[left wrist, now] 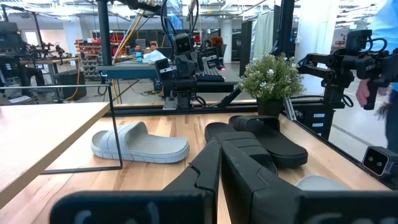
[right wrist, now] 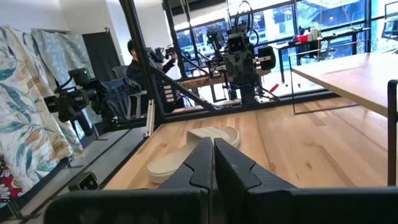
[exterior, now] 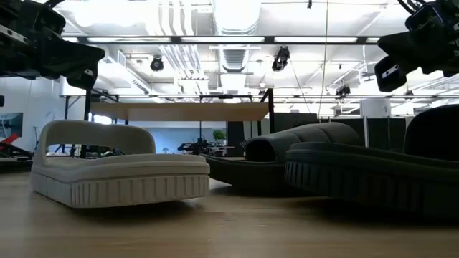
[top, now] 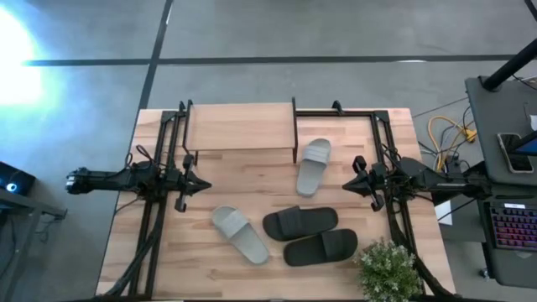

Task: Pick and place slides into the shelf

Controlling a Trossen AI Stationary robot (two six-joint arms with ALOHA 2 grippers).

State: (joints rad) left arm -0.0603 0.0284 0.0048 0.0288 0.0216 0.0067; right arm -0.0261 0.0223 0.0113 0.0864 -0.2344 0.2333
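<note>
Overhead view only: low rack with light wood top board and thin black frame [top: 242,127] at 12 o'clock on the table; pale grey slide sandal [top: 314,165] just beside its right leg, second pale grey slide [top: 240,234] at 7 o'clock, black pair [top: 310,234] at 5 o'clock. Potted green plant [left wrist: 272,79] shows best from left wrist. Left gripper [top: 201,186] at 9 o'clock, right gripper [top: 349,187] at 3 o'clock: fingers pressed together, holding nothing.
</note>
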